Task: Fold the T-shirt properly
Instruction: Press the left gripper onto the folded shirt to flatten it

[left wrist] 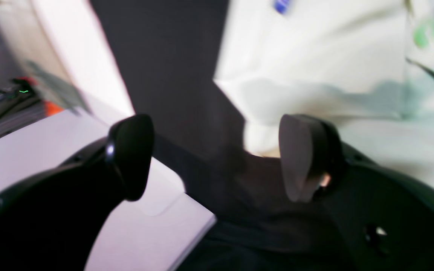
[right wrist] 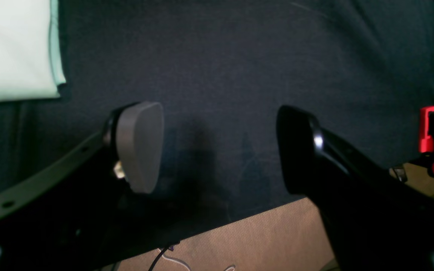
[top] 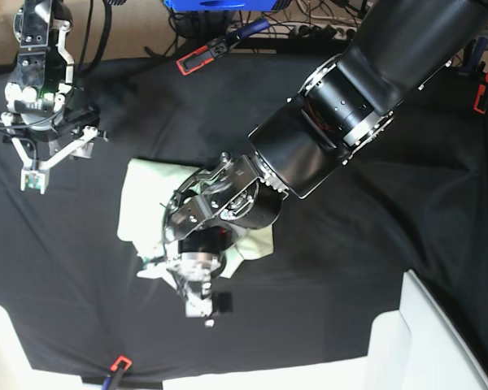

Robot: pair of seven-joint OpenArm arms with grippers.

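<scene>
Arm, L, reaches diagonally across T-shirt (top: 150, 199), gripper (left wrist: 217, 158) wide open.

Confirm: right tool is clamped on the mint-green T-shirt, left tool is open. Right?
Not quite. The right tool is open with only black cloth showing between its fingers, and the T-shirt lies off to one side, per the right wrist view. Left tool open is correct.
</scene>
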